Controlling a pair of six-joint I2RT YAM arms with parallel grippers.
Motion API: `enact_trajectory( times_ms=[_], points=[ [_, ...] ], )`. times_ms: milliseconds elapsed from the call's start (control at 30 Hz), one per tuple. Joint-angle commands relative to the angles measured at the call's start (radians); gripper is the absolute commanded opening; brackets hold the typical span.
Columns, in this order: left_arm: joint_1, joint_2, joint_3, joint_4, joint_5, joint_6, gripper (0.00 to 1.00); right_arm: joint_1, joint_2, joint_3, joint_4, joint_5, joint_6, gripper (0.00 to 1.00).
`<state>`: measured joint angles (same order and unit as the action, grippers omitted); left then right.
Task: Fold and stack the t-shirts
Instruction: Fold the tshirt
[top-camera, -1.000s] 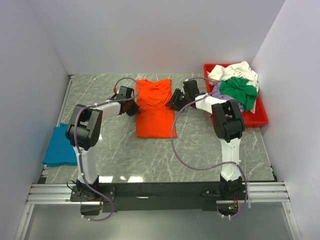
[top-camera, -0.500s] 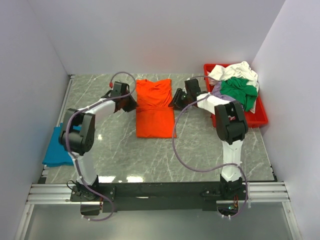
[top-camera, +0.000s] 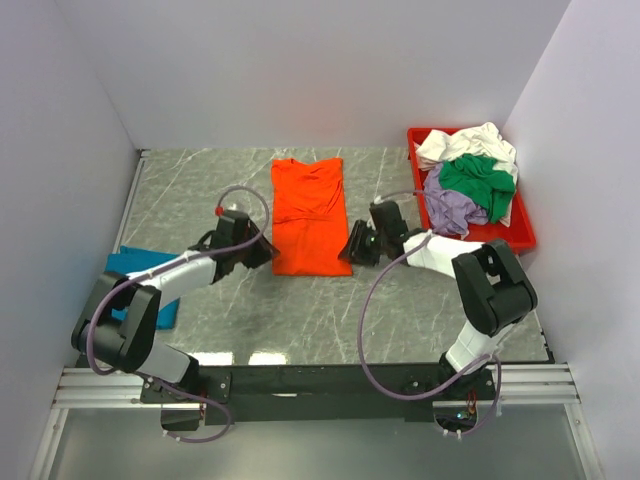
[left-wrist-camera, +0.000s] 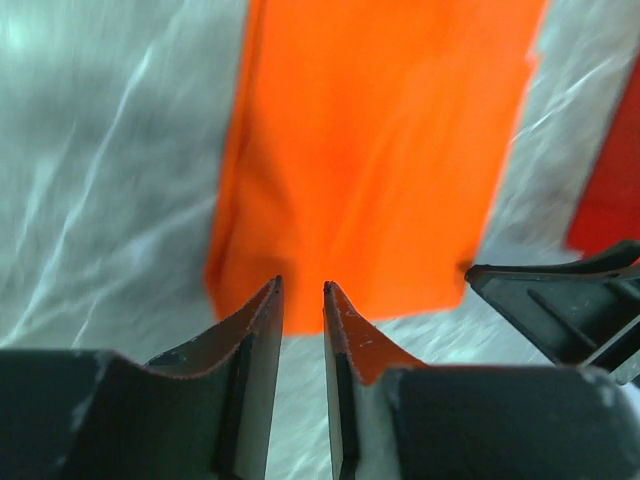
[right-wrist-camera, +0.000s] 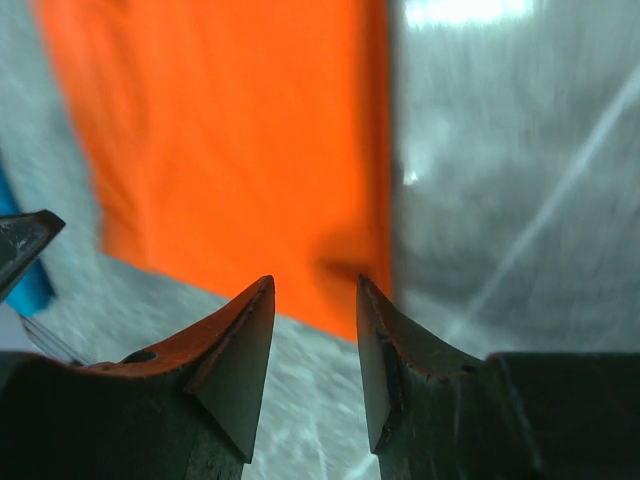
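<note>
1. Orange t-shirt (top-camera: 309, 214), folded narrow, lies flat on the worktop between both hands, its near hem just ahead of their fingertips.
2. Left hand (top-camera: 266, 257) is narrowly parted and right hand (top-camera: 348, 250) wider; both are empty.
3. Teal t-shirt (top-camera: 130, 262), behind the left hand, is half hidden by the arm.

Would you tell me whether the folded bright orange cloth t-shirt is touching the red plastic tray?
Apart: the top view shows bare marble table between the orange t-shirt and the tray.

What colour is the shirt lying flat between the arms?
Bright orange t-shirt; the top external view shows it best.
</note>
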<state>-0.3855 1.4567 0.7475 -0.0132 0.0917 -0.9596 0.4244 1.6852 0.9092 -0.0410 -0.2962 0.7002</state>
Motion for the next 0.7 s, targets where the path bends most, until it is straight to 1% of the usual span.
enact_trajectory(
  times_ms=[0,133,300,467,533,667],
  points=[
    [-0.027,-0.036,-0.074,0.156,0.045,-0.016,0.28,0.033,-0.044,-0.056,0.096,0.028,0.035,0.45],
    [-0.035,0.008,-0.111,0.162,0.028,-0.013,0.25,0.05,-0.039,-0.099,0.107,0.058,0.053,0.45],
    [-0.039,0.036,-0.158,0.133,-0.027,-0.025,0.18,0.048,-0.027,-0.141,0.076,0.101,0.055,0.43],
    [-0.046,0.019,-0.194,0.082,-0.078,-0.025,0.11,0.039,-0.059,-0.182,0.059,0.138,0.045,0.43],
    [-0.046,-0.002,-0.214,0.079,-0.084,-0.022,0.1,0.034,-0.062,-0.187,0.058,0.14,0.045,0.43],
    [-0.046,-0.033,-0.208,0.038,-0.089,-0.013,0.1,0.033,-0.084,-0.196,0.053,0.137,0.05,0.43]
  ],
)
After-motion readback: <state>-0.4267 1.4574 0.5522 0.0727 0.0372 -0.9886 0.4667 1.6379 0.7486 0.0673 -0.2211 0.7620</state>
